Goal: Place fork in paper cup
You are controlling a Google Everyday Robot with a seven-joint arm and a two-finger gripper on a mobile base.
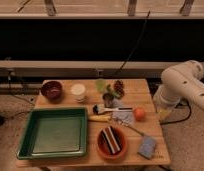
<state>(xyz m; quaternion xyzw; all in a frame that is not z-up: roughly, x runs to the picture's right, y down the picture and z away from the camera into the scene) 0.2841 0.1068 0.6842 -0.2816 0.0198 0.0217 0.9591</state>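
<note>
Silvery fork (131, 128) diagonal; claw (165, 111) beside table (141, 88).

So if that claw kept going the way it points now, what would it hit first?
The claw hangs just off the right edge of the light wooden table, apparently pointing down. Straight on, it would probably meet the speckled floor first, not anything on the table; depth is unclear.

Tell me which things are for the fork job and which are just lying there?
For the job: fork, paper cup, and the gripper on the white arm right of the table.
Just lying about: green tray, brown bowl, orange bowl, brush, yellow-handled tool, orange ball, blue sponge, potted plant.
</note>
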